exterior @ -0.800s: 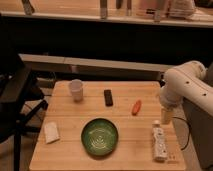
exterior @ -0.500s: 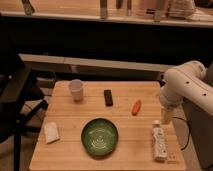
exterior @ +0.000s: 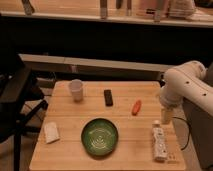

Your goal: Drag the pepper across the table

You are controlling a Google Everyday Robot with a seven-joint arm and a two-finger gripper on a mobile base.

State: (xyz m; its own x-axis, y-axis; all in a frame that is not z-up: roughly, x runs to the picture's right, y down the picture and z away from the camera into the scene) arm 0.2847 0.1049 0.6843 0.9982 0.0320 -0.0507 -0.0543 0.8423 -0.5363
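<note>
The pepper lies right of centre on the bench, apart from the black remote to its upper left and the green bowl to its lower left. The tool hangs at the right of the frame, beside the pepper but not touching it, jaws spread and holding nothing. To do this well, I judge it should centre over the pepper, set its 2 fingers across the slim body, lower close to the wood, close gently, and slide toward bare planks, clear of the white strip just below it.
</note>
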